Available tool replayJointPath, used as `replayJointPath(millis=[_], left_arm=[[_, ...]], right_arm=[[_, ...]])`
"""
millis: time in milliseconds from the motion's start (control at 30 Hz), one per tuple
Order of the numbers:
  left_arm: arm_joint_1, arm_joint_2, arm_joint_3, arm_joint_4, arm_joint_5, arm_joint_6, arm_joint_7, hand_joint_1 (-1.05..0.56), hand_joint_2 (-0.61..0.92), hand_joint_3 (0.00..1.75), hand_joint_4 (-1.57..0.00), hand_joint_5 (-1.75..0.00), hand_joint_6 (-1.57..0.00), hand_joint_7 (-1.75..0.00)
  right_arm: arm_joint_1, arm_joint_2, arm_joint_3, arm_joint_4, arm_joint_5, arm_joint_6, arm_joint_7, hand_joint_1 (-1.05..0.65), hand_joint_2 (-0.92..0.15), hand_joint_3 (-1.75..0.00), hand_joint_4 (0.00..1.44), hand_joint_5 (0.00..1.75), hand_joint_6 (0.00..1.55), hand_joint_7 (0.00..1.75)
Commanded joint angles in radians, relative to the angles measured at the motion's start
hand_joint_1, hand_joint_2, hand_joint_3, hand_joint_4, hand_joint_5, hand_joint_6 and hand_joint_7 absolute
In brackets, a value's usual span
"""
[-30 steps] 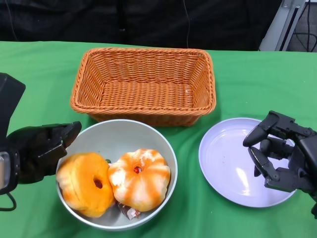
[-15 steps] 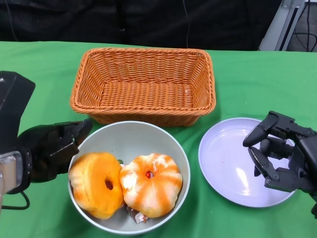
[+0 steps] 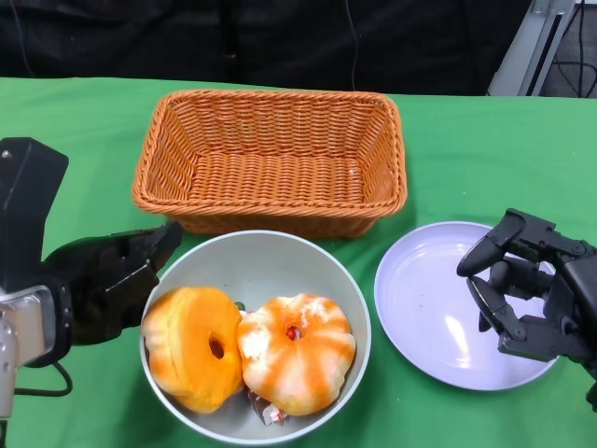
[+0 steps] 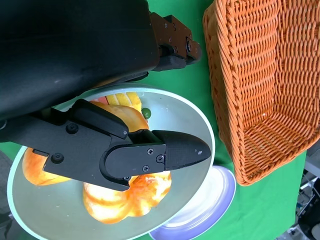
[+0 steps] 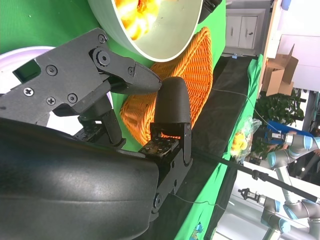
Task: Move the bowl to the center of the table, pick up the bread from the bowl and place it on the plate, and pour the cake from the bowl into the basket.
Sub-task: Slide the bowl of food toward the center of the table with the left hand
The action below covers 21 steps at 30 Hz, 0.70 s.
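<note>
A small wrapped item (image 3: 264, 408) lies mostly hidden under the two pastries in the bowl (image 3: 280, 264), whose near rim is just inside the head view.

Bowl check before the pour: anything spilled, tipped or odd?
Nothing spilled. The bowl sits upright, holding the bread and cake; something small and wrapped peeks out beneath them. Basket and plate look empty.

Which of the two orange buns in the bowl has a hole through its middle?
The ring-shaped bun, the one nearer the left hand. The striped bun beside it is pumpkin-shaped, with only a small red centre.
</note>
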Motion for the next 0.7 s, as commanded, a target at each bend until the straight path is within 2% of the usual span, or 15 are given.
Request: replayJointPath(millis=[33,267,433,567,700], left_arm=[[-0.017,-0.002,0.008,-0.024,-0.01,0.011,0.015,-0.72,0.92,0.51,-0.31,-0.02,-0.16,0.0],[-0.016,-0.03,0.025,-0.036,-0.002,0.011,0.069,-0.71,0.92,0.49,-0.33,-0.03,-0.21,-0.02],[-0.011,-0.024,0.019,-0.048,0.018,-0.011,0.1,-0.7,0.92,0.47,-0.35,-0.04,-0.24,-0.03],[0.006,0.038,-0.04,-0.064,0.083,-0.084,0.092,-0.69,0.92,0.5,-0.37,-0.05,-0.22,-0.01],[0.021,0.065,-0.065,-0.069,0.144,-0.143,0.114,-0.7,0.92,0.48,-0.43,-0.07,-0.23,-0.01]], right_arm=[[0.004,-0.007,-0.001,0.001,0.0,-0.009,-0.004,-0.15,-0.61,-0.89,0.73,1.69,0.66,1.39],[0.003,-0.005,-0.002,0.007,-0.004,-0.017,-0.005,-0.17,-0.61,-0.87,0.74,1.69,0.66,1.38],[0.003,-0.004,-0.001,0.006,0.0,-0.016,-0.002,-0.16,-0.62,-0.87,0.75,1.69,0.66,1.38],[0.005,-0.002,0.0,0.002,0.003,-0.004,-0.002,-0.14,-0.63,-0.86,0.74,1.68,0.66,1.39],[0.006,-0.001,0.0,-0.002,0.009,0.003,0.0,-0.14,-0.63,-0.86,0.73,1.68,0.65,1.39]])
